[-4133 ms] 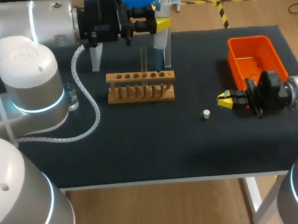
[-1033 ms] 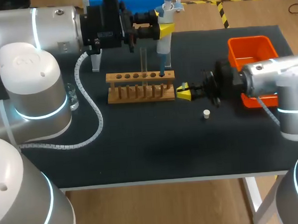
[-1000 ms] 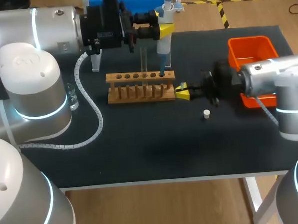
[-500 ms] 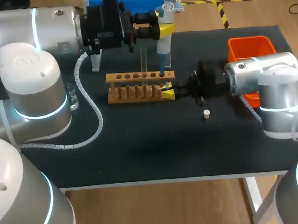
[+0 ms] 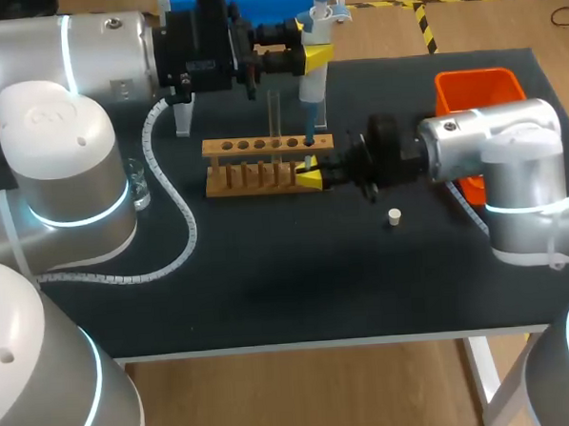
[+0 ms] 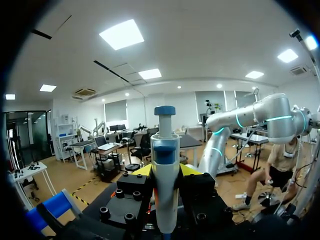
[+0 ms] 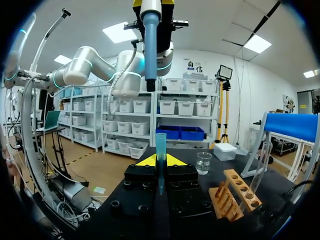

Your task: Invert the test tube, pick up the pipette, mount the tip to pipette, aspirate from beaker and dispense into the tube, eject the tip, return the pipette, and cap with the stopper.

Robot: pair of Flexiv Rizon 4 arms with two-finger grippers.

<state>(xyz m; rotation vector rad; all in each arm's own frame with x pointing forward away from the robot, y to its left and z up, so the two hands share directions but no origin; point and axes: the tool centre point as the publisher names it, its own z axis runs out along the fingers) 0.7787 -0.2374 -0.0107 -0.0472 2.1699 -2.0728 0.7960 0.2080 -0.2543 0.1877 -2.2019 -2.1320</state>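
The left gripper (image 5: 313, 51), clenched on the pipette (image 6: 165, 190), holds it above the rack's (image 5: 254, 169) right end, where the right gripper (image 7: 160, 161) seems to pinch the blue tip (image 7: 160, 145) upright (the head view barely shows it) directly under the pipette's nozzle.

— What colours sit on the black table top (image 5: 269, 281)?
— A tan wooden tube rack (image 5: 263, 166), a bright orange plastic bin (image 5: 479, 93), a small white stopper (image 5: 394, 217).
— Anything else?
— A white plastic pipette (image 5: 310, 82), blue-capped; a translucent blue tip (image 7: 160, 150).
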